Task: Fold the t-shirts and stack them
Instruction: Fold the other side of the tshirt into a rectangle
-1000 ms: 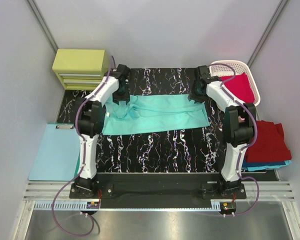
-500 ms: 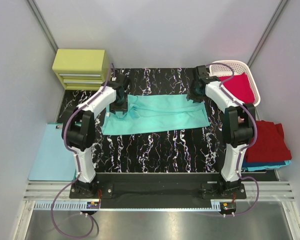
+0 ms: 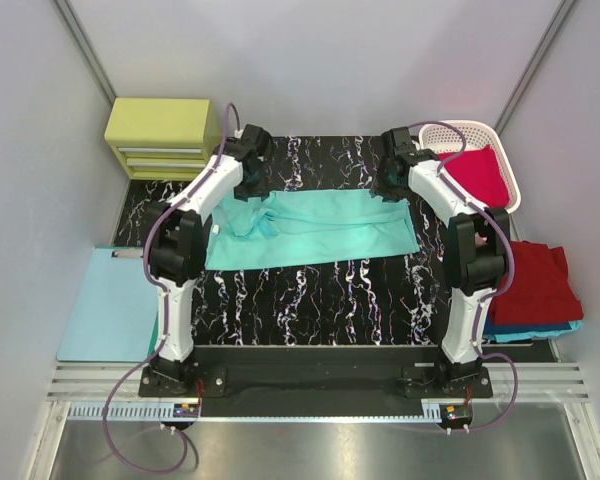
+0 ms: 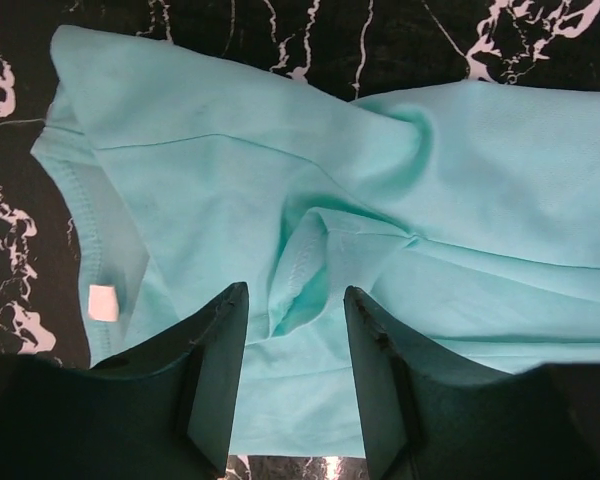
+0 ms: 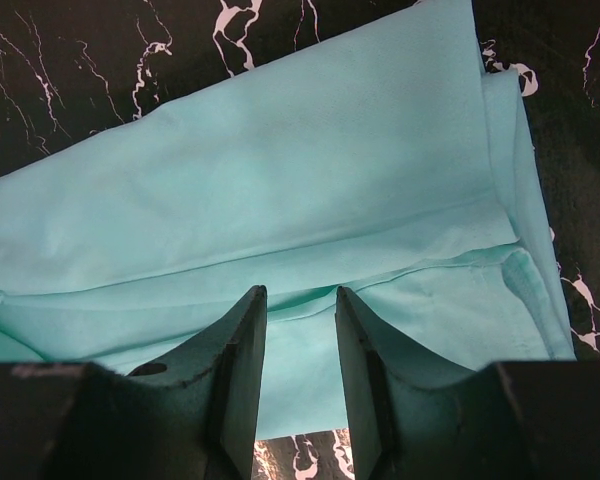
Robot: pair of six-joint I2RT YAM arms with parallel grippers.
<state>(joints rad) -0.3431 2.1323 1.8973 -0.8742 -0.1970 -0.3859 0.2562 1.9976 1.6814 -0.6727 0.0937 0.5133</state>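
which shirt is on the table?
The mint-teal t-shirt, flat on the marbled table; the crimson shirt is in the basket, the dark red shirt lies off to the right.

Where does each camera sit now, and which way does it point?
Top external: above and behind the bases, looking down at the table; the left arm and right arm show whole.
Left wrist: on the left arm, looking down past the open left gripper at the collar end of the mint-teal t-shirt.
Right wrist: past the open right gripper at its other end.
All three share that shirt.
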